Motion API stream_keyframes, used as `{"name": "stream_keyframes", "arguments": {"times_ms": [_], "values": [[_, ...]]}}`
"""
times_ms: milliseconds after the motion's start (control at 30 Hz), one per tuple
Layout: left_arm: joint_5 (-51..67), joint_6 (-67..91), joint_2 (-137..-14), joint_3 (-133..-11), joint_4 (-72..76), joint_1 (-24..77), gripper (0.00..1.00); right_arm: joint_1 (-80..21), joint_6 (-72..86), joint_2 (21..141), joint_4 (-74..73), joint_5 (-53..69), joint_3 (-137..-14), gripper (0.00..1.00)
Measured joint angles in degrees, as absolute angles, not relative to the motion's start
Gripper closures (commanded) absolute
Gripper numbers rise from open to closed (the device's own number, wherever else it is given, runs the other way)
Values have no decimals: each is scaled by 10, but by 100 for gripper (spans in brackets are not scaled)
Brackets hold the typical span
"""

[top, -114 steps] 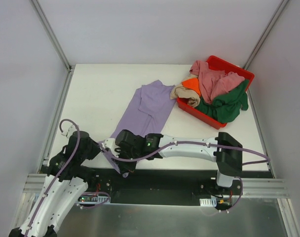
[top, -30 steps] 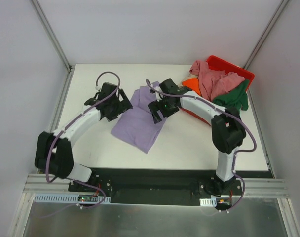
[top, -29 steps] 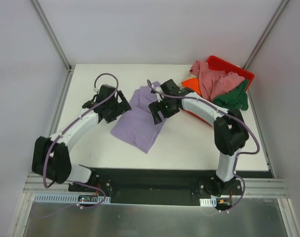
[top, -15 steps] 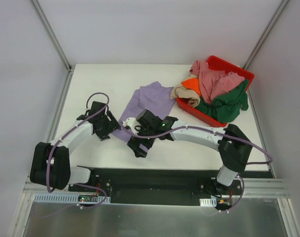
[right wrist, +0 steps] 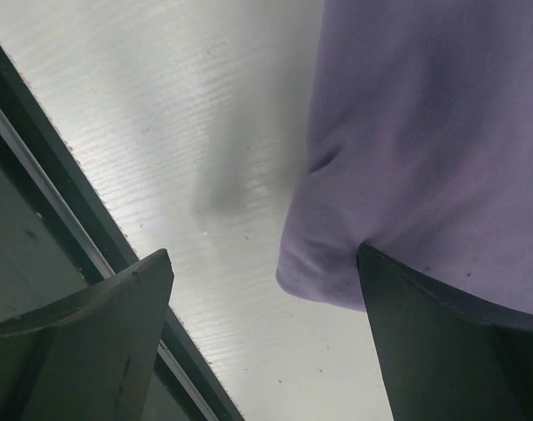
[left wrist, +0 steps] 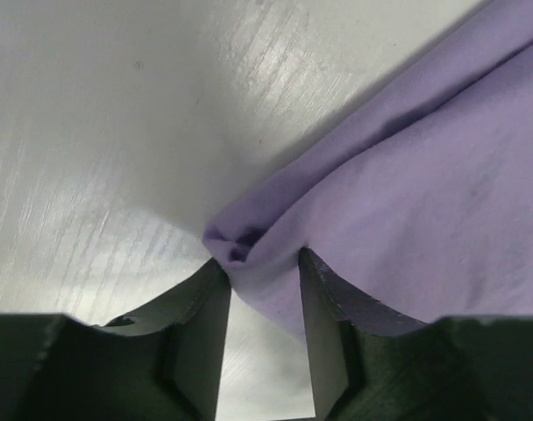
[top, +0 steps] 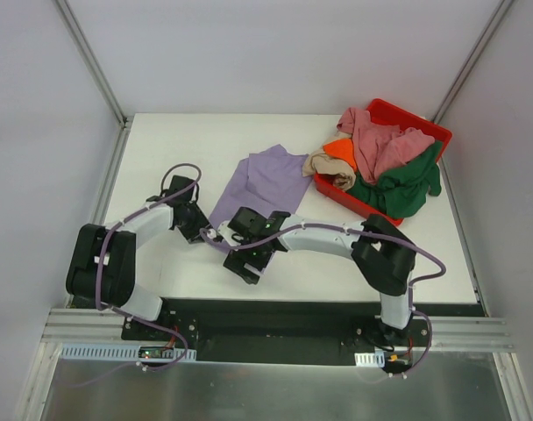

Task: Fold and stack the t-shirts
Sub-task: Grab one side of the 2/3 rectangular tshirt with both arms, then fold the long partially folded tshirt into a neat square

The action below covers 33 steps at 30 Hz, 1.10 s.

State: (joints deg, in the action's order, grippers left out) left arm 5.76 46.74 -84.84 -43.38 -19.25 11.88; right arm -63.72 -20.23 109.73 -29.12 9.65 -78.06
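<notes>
The lavender t-shirt (top: pixel 271 180) lies flat mid-table, its near end under my arms. My left gripper (top: pixel 205 233) sits at its near left corner. In the left wrist view the jaws (left wrist: pixel 262 267) are narrow and pinch the bunched corner of the lavender cloth (left wrist: pixel 407 202). My right gripper (top: pixel 249 266) is over the near right corner, wide open (right wrist: pixel 265 263). There the lavender hem (right wrist: pixel 424 132) lies between the fingers, against the right finger (right wrist: pixel 442 333). Pink (top: pixel 380 145), green (top: pixel 402 189), orange (top: pixel 341 149) and beige (top: pixel 328 165) t-shirts are heaped at the red bin.
The red bin (top: pixel 398 112) stands at the far right of the white table (top: pixel 179 149), with shirts spilling over its near rim. The table's dark front edge (right wrist: pixel 65 228) runs close beside my right gripper's left finger.
Both arms came from the shirt's middle to its near end. The left jaws have narrowed from wide open onto the lavender corner. The right jaws stay wide.
</notes>
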Motion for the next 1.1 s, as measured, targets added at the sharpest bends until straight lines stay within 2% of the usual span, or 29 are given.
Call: {"name": "stream_keyframes", "arguments": {"times_ms": [67, 100, 333, 433, 500, 533, 667, 767, 967, 1100], "values": [[58, 466, -859, -441, -190, 118, 85, -641, -203, 1097, -293, 89, -770, 13], [58, 466, -863, -443, -189, 115, 100, -642, -203, 1097, -295, 86, -767, 14], [71, 464, -873, -444, -182, 100, 100, -657, -207, 1112, -297, 19, -765, 37], [69, 464, -849, -424, -176, 98, 100, -668, -206, 1112, -296, -22, -764, 61], [67, 464, -827, -407, -176, 96, 100, -682, -203, 1112, -295, -55, -760, 84], [65, 464, -811, -397, -177, 96, 100, -691, -203, 1112, -293, -73, -759, 98], [46, 471, -729, -362, -200, 96, 100, -732, -195, 1110, -293, -115, -758, 100], [22, 476, -641, -350, -233, 96, 100, -754, -185, 1093, -292, -94, -758, 99], [-37, 495, -407, -349, -313, 96, 100, -758, -149, 1000, -260, 58, -760, 99], [-67, 502, -323, -377, -368, 96, 100, -757, -116, 959, -225, 172, -778, 99]]}}
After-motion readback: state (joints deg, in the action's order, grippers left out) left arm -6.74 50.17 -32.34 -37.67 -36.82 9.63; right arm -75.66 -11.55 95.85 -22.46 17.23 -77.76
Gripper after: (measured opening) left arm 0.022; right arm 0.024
